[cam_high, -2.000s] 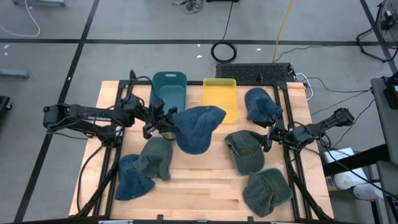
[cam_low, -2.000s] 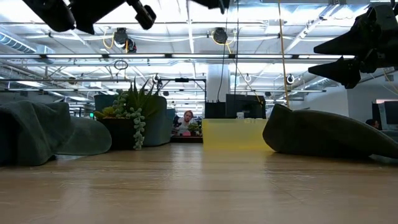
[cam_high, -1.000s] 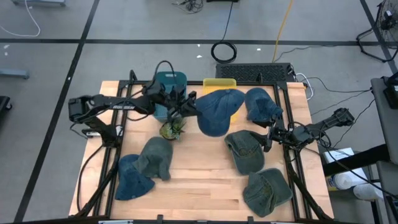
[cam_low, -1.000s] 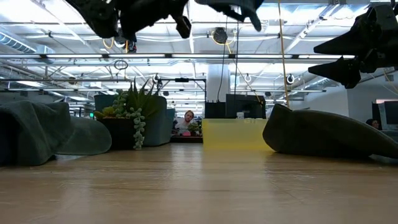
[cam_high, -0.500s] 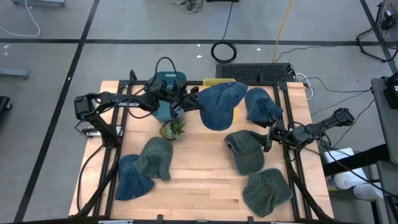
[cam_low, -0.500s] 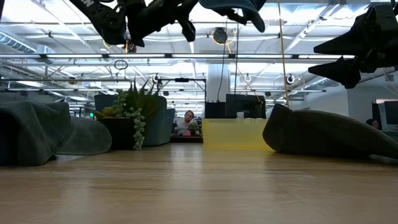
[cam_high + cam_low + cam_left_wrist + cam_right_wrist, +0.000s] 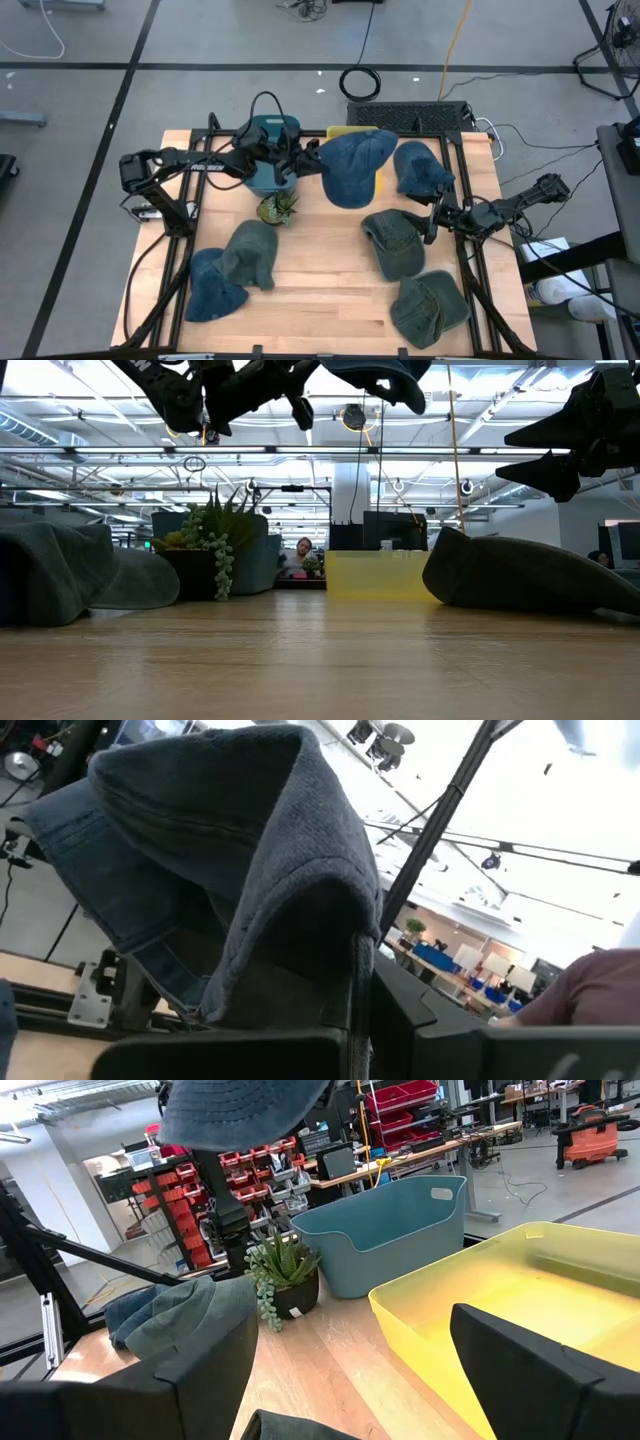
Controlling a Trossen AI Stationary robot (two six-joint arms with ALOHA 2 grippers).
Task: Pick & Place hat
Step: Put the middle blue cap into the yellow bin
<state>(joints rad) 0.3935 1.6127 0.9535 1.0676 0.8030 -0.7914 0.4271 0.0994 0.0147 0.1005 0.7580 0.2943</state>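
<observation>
Blue hat moved over yellow bin; R wrist sees bin interior.

hats: six — one blue hat held aloft, one blue hat far right, one blue near left, three green | bins: two — teal, yellow | potted plant: one | arms: two
</observation>
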